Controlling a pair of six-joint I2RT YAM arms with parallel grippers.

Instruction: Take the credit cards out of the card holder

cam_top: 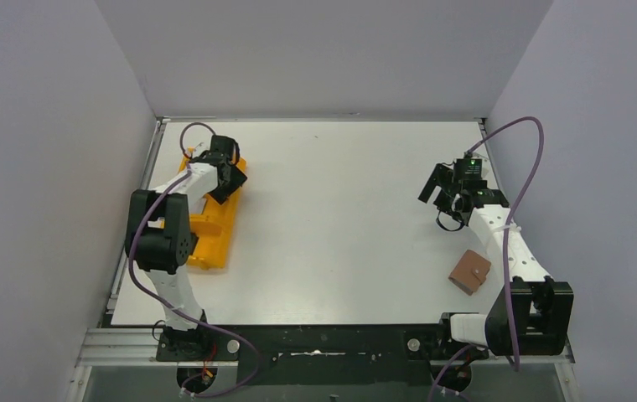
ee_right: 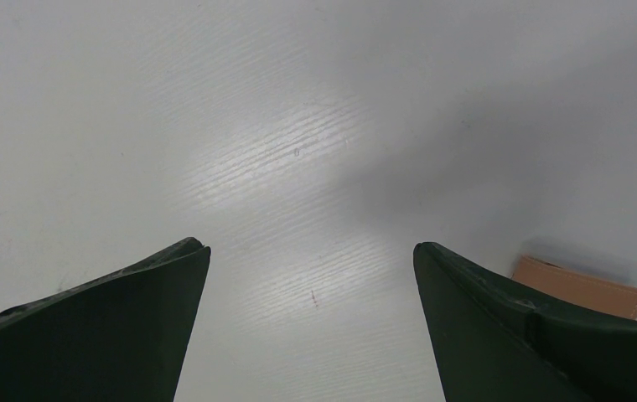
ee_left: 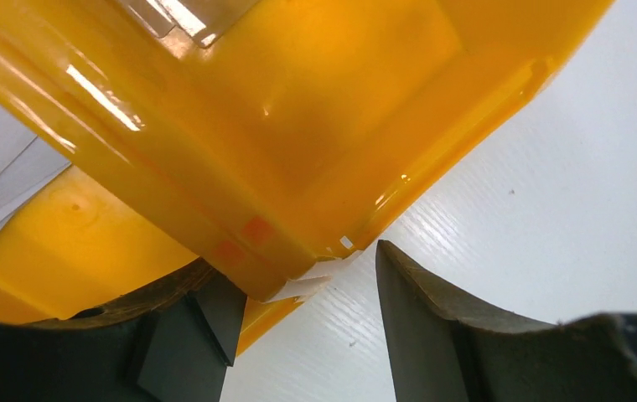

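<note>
The card holder [cam_top: 470, 271] is a small brown leather wallet that lies shut on the table by the right arm; its edge also shows in the right wrist view [ee_right: 579, 286]. My right gripper [cam_top: 439, 193] is open and empty over bare table [ee_right: 311, 247], away from the wallet. My left gripper [cam_top: 230, 176] is half open at the far end of the orange tray [cam_top: 214, 222]. In the left wrist view it [ee_left: 294, 268] straddles a tray corner [ee_left: 298, 167], partly closed. A shiny grey flat piece [ee_left: 168, 12], perhaps a card, lies in the tray. A black piece, perhaps a card, partly shows in the tray's near end. No gold-tan card shows.
The orange tray lies along the table's left edge, partly hidden by the left arm. Grey walls close in the table on the left, back and right. A white sticker [ee_left: 302, 289] hangs from the tray corner.
</note>
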